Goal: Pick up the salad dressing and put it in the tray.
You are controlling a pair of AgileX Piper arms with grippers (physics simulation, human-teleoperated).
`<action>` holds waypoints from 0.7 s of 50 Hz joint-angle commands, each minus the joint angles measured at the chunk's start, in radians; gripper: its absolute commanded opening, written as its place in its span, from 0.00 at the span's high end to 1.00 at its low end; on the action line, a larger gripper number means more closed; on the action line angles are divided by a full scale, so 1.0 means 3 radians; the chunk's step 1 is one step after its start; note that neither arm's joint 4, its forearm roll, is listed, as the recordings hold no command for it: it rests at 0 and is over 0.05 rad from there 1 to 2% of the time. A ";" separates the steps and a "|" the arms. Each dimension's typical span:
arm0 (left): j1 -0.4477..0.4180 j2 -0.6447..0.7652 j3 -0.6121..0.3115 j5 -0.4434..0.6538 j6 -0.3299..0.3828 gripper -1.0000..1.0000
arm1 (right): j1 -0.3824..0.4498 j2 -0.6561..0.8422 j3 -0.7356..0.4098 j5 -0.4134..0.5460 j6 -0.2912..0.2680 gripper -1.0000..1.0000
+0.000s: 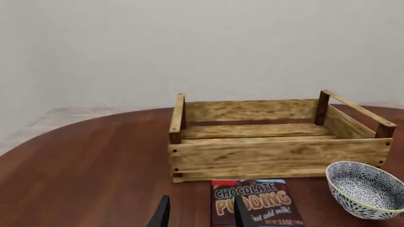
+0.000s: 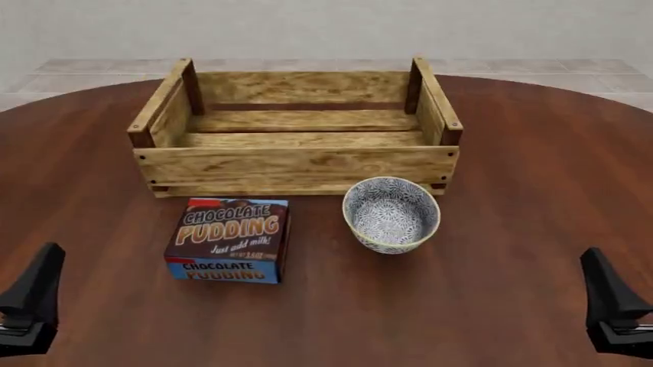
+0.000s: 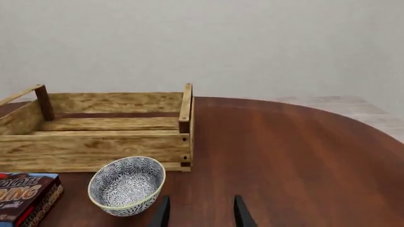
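The salad dressing bottle shows in none of the views. The tray [image 2: 296, 162] is a large light-wood slatted crate at the far middle of the table, and only bare slats show inside it. It also shows in the left wrist view [image 1: 277, 158] and the right wrist view [image 3: 94, 150]. My left gripper [image 2: 30, 302] is at the near left edge, open and empty, with its fingertips [image 1: 162, 213] apart. My right gripper [image 2: 612, 302] is at the near right edge, open and empty, with its fingertips [image 3: 240, 213] apart. Both are well short of the tray.
A blue-and-brown chocolate pudding box [image 2: 229, 238] lies in front of the tray's left half. A blue-patterned bowl [image 2: 391, 214] stands in front of its right half, close to the front wall. The table [image 2: 531, 191] is round dark wood.
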 commanded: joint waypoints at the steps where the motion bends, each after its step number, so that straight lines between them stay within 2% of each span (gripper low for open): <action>1: -0.0077 -0.0003 -0.0189 0.0216 0.0063 0.00 | -0.0005 0.0002 -0.0008 0.0011 0.0033 0.00; 5: -0.0024 -0.0003 -0.0320 0.0395 0.0240 0.00 | -0.0004 -0.0012 -0.0006 0.0023 0.0041 0.00; 14: 0.0119 0.0065 -0.0607 0.0809 0.0265 0.00 | -0.0010 -0.0040 -0.0006 0.0060 0.0044 0.00; 19: 0.0168 0.0217 -0.0912 0.1028 0.0183 0.00 | -0.0015 -0.0017 -0.0009 0.0053 0.0058 0.00; 26: 0.0299 0.0334 -0.1231 0.1207 0.0208 0.00 | 0.0021 0.0034 0.0002 0.0004 0.0043 0.00; 35: 0.0494 0.0512 -0.1431 0.1378 0.0241 0.00 | 0.0050 0.0123 0.0009 -0.0043 0.0050 0.00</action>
